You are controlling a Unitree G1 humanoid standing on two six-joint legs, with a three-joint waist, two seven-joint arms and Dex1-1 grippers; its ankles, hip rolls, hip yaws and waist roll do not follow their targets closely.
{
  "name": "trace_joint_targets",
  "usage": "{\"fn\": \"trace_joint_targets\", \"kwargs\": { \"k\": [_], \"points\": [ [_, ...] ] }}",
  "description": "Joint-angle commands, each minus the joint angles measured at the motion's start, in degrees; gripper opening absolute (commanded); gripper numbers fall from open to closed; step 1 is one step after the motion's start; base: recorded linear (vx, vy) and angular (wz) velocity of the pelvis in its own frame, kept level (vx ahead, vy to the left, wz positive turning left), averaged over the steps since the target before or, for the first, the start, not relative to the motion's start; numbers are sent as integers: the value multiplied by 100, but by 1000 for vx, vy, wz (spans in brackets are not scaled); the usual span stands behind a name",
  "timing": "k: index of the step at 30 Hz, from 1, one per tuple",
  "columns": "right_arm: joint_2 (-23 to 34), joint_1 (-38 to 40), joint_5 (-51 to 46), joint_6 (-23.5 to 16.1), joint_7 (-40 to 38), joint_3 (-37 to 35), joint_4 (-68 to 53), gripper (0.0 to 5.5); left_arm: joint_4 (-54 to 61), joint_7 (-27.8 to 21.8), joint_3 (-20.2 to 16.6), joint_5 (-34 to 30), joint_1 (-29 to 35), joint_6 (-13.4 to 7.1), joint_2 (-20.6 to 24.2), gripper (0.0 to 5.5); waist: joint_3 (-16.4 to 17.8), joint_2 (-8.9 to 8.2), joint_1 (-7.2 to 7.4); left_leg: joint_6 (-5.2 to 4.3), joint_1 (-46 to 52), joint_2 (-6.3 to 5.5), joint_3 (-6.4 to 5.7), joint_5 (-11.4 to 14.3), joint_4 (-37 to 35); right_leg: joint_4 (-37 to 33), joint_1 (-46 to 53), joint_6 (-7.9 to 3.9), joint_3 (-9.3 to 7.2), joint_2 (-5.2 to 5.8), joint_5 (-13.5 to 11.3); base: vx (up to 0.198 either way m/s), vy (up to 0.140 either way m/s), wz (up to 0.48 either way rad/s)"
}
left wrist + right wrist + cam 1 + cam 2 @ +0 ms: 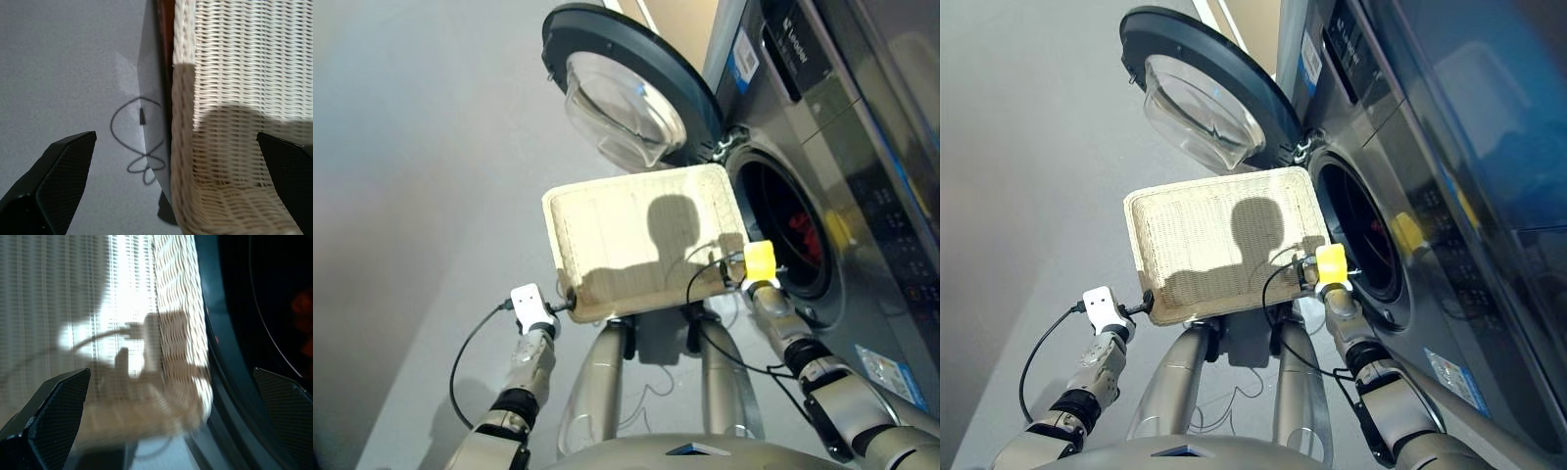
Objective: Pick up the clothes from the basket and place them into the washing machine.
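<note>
The cream-white basket (626,225) stands in front of the washing machine (862,147), and its ribbed floor shows bare. Inside the dark drum (773,211) lies a coral red garment (800,230); I see no other clothes. My left gripper (176,134) is open at the basket's near left corner (570,302), one finger (58,171) outside the woven rim and one inside. My right gripper (171,371) is open at the near right corner (736,269), between the basket rim and the porthole edge.
The round glass door (622,93) stands swung open to the left, beyond the basket's far edge. Grey floor (421,176) spreads out on the left. A black cable (470,352) loops from my left wrist.
</note>
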State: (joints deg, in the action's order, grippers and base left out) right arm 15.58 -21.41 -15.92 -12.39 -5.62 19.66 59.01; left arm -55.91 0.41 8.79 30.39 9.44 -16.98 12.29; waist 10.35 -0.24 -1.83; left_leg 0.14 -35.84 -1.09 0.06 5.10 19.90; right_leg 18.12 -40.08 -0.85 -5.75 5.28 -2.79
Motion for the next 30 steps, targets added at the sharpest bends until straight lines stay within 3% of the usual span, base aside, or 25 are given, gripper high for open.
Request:
{"fn": "trace_joint_targets", "kwargs": {
  "k": [1, 2, 6, 11, 23, 30],
  "points": [
    [-60, 145, 32, -60, 41, -37, 146, 550, -225, 30, -156, -300, -84, -65, 96, 550, -132, -80, -52, 29, 189, -165, 153, -379, -508, -721, 711, -268, -164, -61, -116, 0, 0, 0],
    [-91, 206, -10, -61, 62, -63, 185, 550, -314, 50, -164, -352, -76, -56, 82, 550, -159, -123, -30, 43, 293, -206, 159, -587, -686, -899, 840, -252, -208, -35, -260, 0, 0, 0],
    [-224, 453, 24, -12, 97, -89, 445, 550, -635, 92, -199, -606, -127, -7, 25, 550, -239, -187, -41, -13, 970, -201, 174, -728, -1158, -1297, 1495, -323, -213, -88, -350, 72, 22, -9],
    [-356, 834, 113, 70, 223, -165, 791, 550, -867, 35, -206, -882, -327, 52, 6, 550, -391, -223, -40, -27, 1631, -187, 182, -782, -1513, -1506, 2113, -355, -219, -145, -348, 76, 30, -53],
    [-554, 1959, 437, 256, 499, -670, 1521, 550, -1595, -207, -306, -1799, -927, 257, -104, 550, -964, -157, 103, -126, 2968, -147, 390, -953, -2470, -2037, 3220, -484, -195, -248, -368, 34, 17, -26],
    [-566, 2195, 489, 325, 650, -779, 1667, 550, -1805, -296, -387, -2075, -1137, 366, -121, 550, -1182, -157, 124, -124, 3343, -138, 425, -876, -2490, -2038, 3607, -487, -134, -267, -294, 8, 3, -1]
  ]
}}
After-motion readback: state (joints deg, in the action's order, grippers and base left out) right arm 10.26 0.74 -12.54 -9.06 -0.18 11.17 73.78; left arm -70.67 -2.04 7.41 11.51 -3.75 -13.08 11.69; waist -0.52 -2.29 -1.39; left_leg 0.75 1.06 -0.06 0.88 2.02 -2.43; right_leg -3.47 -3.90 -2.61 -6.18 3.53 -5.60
